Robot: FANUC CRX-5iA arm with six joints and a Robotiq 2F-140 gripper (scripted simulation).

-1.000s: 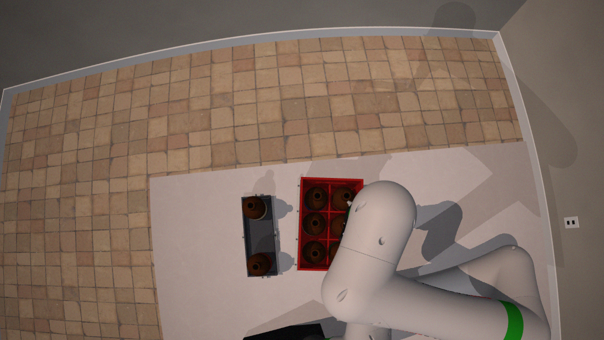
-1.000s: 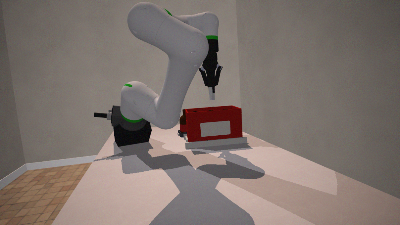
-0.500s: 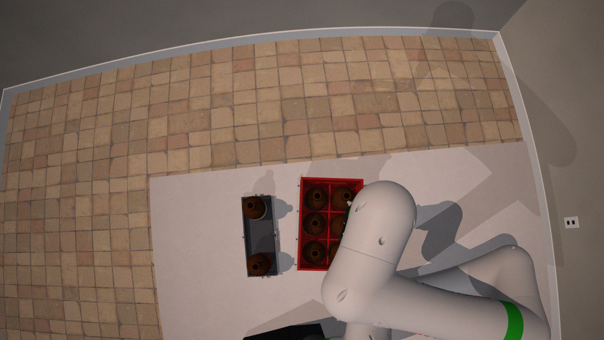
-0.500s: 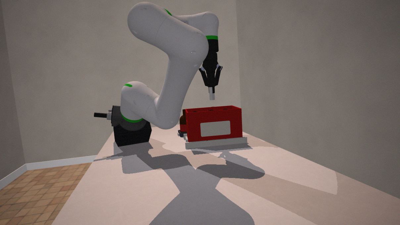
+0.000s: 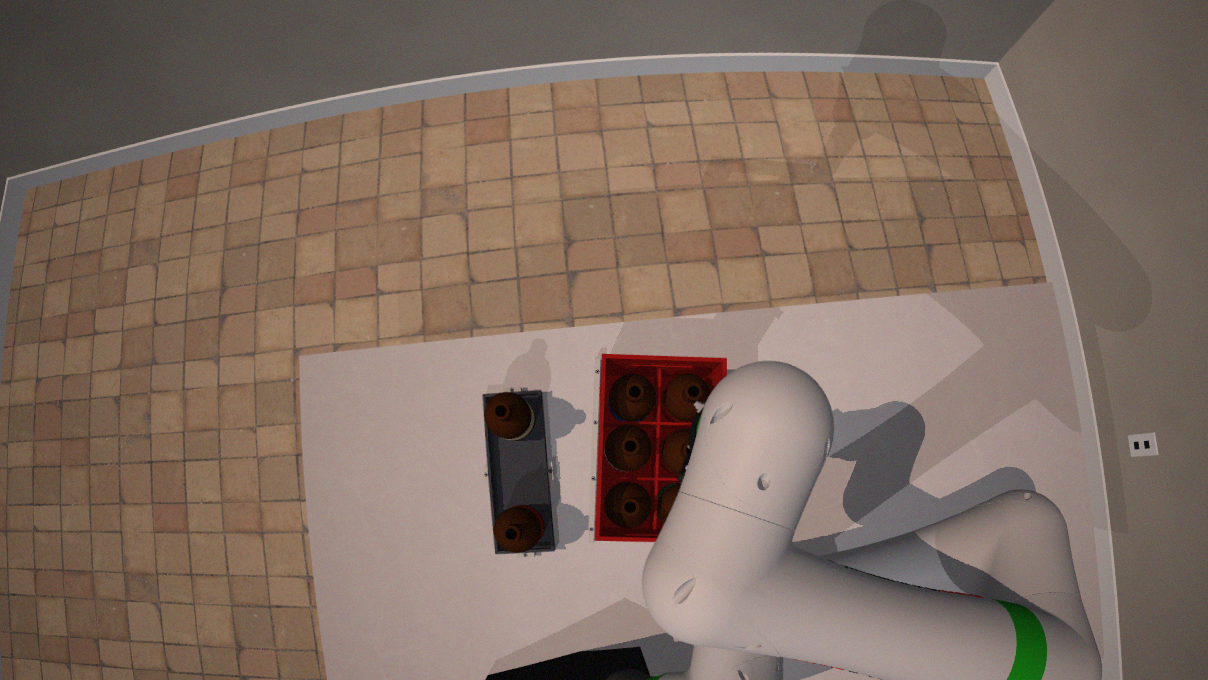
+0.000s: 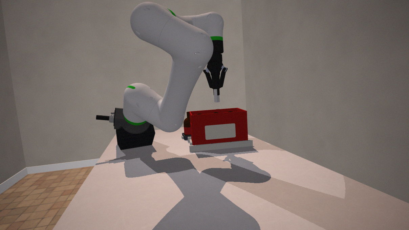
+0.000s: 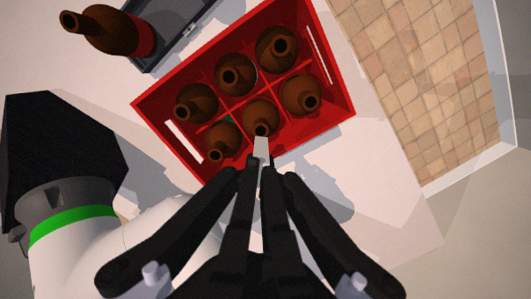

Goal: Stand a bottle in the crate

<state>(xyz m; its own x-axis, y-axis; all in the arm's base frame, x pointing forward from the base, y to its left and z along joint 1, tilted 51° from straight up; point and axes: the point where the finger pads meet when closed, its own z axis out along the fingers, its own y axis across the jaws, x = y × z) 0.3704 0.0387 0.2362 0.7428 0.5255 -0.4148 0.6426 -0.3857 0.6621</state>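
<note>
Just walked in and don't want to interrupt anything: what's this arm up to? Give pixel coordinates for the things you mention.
The arm is loading bottles into the red crate (image 5: pixel 598 473) (image 6: pixel 197 128) (image 7: pixel 164 79). Its end effector (image 6: pixel 216 101) (image 7: pixel 259 146) is shut with nothing in it, above the crate. All six cells have a bottle, and two more stand at the ends of the dark tray (image 5: pixel 519 464) (image 7: pixel 164 22). The job looks done.
</note>
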